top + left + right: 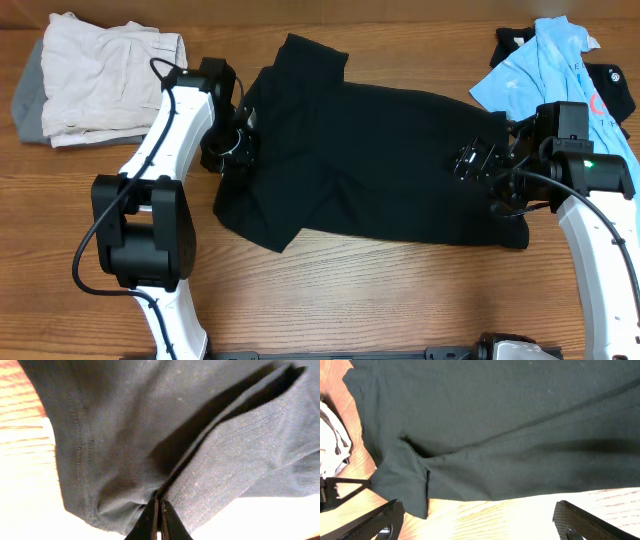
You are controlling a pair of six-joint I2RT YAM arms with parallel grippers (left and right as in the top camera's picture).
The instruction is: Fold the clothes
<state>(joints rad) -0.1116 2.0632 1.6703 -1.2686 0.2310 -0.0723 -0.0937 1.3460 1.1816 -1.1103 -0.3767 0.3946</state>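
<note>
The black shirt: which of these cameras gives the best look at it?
The overhead view: the whole black shirt lies spread across the table. The left wrist view shows only a fold pinched in the left gripper. The right wrist view shows most of it, but not all, close up.

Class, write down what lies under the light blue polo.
Dark fabric with a red mark pokes out from beneath the light blue polo. The rest is covered, so what kind of garment it is cannot be told.
</note>
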